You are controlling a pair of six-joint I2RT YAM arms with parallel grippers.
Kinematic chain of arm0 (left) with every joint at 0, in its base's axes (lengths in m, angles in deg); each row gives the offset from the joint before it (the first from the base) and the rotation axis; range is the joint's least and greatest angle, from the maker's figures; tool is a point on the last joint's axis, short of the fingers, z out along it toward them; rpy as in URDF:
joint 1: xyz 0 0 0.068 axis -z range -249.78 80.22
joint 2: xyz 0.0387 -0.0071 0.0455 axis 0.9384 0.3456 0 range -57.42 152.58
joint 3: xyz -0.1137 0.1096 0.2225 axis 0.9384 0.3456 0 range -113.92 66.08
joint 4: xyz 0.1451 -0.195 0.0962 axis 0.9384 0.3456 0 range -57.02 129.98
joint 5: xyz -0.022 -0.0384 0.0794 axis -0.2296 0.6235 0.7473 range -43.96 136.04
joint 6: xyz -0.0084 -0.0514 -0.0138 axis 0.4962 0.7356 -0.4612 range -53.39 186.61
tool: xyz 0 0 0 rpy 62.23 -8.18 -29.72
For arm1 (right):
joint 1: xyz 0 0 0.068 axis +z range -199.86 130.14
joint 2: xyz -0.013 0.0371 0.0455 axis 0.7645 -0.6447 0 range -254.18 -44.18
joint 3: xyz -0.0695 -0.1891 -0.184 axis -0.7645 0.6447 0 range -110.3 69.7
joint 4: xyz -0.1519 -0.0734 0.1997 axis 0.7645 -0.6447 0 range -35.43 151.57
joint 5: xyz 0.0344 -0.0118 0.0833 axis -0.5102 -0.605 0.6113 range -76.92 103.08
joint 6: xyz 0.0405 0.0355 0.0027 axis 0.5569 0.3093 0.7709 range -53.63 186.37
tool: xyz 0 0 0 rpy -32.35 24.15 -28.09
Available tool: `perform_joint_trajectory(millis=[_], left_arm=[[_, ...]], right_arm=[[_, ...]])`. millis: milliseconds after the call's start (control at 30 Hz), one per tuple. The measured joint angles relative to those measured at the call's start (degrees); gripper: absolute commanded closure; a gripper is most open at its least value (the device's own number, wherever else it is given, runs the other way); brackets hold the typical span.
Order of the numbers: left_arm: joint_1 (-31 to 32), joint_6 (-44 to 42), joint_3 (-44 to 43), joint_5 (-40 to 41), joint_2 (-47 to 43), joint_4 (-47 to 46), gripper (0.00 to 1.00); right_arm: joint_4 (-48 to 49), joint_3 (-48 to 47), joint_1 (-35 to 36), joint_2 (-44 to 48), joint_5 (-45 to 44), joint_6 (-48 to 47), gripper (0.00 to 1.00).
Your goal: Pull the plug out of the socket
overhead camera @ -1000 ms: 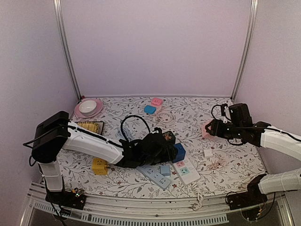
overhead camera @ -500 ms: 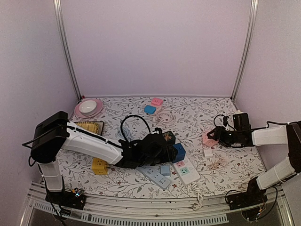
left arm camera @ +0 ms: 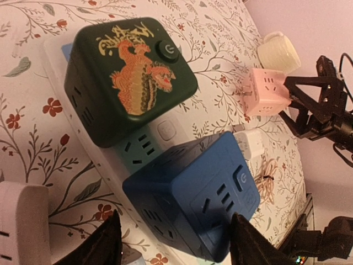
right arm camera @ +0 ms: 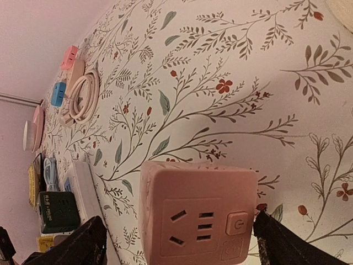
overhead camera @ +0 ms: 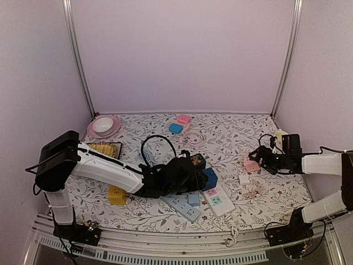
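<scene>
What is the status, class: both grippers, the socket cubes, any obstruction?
Left gripper straddling blue cube, grip unclear. Right gripper open around pink cube on table. Blue cube seated on power strip, dark green cube close beside.

Floral-print table (overhead camera: 231, 138): a pink plate (overhead camera: 115, 131) sits in the far left corner and a coiled white cable (overhead camera: 194, 138) by the far edge. Over left, a yellow cube socket (overhead camera: 116, 195). A white power strip (overhead camera: 181, 206) lies along the near edge, and a pink cube socket (overhead camera: 251, 163) towards the right edge.
</scene>
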Motion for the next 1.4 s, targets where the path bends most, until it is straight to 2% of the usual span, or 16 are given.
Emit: perform_joint_trajectory(millis=[200, 400, 600, 767, 967, 1233, 1400], left_arm=[[0.13, -0.02, 0.17, 0.57, -0.11, -0.02, 0.33], [0.28, -0.02, 0.28, 0.85, -0.13, -0.15, 0.33], [0.5, -0.07, 1.2, 1.18, -0.9, -0.31, 0.33], [0.9, -0.02, 4.04, 2.05, -3.3, -0.35, 0.33], [1.16, 0.35, 8.26, 3.85, -5.51, 0.85, 0.33], [1.38, 1.86, 10.84, 6.56, -7.1, 1.64, 0.33], [1.46, 3.04, 11.19, 7.63, -8.02, 1.73, 0.33]], right_arm=[[-5.51, -0.22, -0.02, 6.27, -2.86, -2.14, 0.0], [-10.43, -0.35, 1.22, 13.44, -5.11, -4.02, 0.01], [-14.84, -2.69, 10.54, 16.22, -9.46, -5.18, 0.01], [-16.7, -4.28, 22.4, 16.06, -14.08, -5.11, 0.01], [-17.88, -7.21, 36.2, 11.78, -20.94, -4.79, 0.01], [-21.09, -17.57, 51.71, -1.97, -31.23, -4.22, 0.0], [-23.87, -24.17, 56.06, -10.38, -36.11, -4.22, 0.05]])
